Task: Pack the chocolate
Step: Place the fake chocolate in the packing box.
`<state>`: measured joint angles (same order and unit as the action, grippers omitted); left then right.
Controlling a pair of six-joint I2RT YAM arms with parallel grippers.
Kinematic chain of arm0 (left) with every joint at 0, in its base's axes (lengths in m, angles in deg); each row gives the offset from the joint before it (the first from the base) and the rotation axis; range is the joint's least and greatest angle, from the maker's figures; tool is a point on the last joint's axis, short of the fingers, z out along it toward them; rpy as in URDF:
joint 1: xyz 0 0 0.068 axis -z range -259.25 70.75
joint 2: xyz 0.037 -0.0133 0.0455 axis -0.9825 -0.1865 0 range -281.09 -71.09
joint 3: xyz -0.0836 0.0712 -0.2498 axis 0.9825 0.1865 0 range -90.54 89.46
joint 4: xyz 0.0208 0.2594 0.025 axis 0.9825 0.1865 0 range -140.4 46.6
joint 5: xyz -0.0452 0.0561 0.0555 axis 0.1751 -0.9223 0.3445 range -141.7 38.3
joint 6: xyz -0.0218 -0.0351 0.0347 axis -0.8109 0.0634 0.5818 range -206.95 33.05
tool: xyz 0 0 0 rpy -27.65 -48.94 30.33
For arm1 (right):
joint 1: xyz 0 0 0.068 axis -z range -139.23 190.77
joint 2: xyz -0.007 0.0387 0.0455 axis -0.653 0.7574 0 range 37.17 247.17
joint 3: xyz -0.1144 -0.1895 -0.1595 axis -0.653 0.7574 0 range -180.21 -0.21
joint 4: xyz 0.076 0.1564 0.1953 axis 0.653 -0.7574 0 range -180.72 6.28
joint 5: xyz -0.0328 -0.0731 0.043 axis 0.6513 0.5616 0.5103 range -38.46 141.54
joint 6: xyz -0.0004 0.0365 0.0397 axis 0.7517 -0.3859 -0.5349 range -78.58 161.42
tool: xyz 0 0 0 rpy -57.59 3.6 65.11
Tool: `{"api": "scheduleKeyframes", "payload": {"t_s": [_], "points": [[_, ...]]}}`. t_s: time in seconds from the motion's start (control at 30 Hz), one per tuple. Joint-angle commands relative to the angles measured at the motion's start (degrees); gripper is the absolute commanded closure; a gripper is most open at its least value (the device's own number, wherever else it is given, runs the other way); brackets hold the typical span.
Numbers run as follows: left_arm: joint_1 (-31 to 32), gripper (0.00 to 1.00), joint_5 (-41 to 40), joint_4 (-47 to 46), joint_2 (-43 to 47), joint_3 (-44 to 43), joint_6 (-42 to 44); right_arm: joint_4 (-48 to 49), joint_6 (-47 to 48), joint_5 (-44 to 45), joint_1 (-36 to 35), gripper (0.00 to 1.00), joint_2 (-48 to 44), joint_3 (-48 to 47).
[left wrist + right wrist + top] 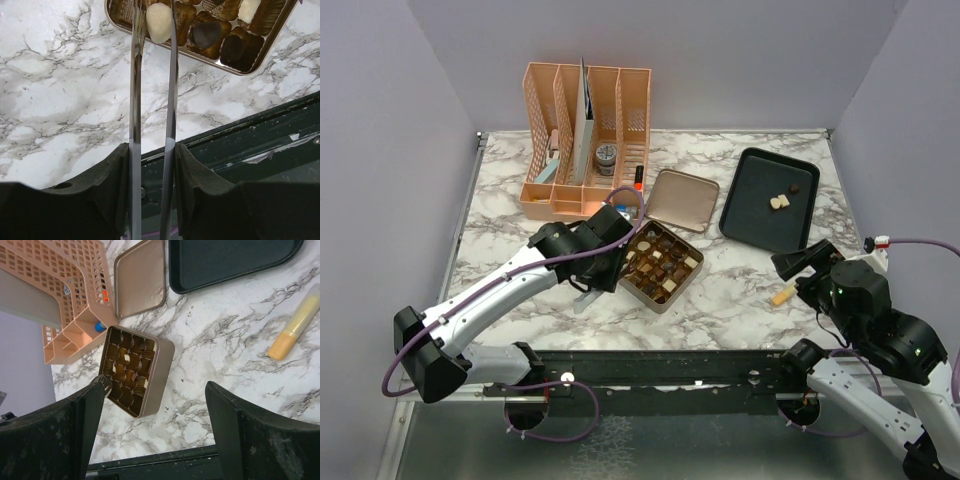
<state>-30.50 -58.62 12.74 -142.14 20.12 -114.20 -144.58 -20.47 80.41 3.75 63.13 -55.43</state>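
Observation:
The square gold tin (pixel 688 281) lies open at mid-table with dark, light brown and cream chocolate (pixel 660 262) in its cups. My left gripper (pixel 603 262) hangs at the tin's left edge, shut on slim metal tongs (pixel 171 100). The tong tips pinch a cream-white chocolate (pixel 159 22) above the tin's (pixel 260 62) near corner. Three more chocolates (pixel 780 202) lie on the black tray (pixel 750 215). My right gripper (pixel 800 262) hovers open and empty at the right, and its wrist view shows the tin (pixel 159 377) below left of the jaws (pixel 156 390).
The tin's lid (pixel 682 200) lies behind the tin. A pink desk organizer (pixel 585 140) stands at the back left. A yellow tube (pixel 782 296) lies on the marble just left of my right gripper. The dark front rail (pixel 250 145) borders the near edge.

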Motion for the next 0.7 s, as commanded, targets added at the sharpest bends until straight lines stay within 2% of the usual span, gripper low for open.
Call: {"api": "scheduleKeyframes", "payload": {"t_s": [0.0,0.4,0.67], "points": [[-0.2,0.60,1.9,-0.3,0.9,0.3,-0.5,0.3,0.0,-0.3,0.2,0.14,-0.7,-0.5],[-0.2,0.54,1.8,-0.5,1.0,0.1,-0.2,0.1,-0.3,-0.2,0.2,0.13,-1.0,-0.2],[-0.2,0.54,1.3,-0.7,0.7,-1.1,0.1,0.6,-0.2,-0.6,0.2,0.13,-0.8,-0.1]]}}
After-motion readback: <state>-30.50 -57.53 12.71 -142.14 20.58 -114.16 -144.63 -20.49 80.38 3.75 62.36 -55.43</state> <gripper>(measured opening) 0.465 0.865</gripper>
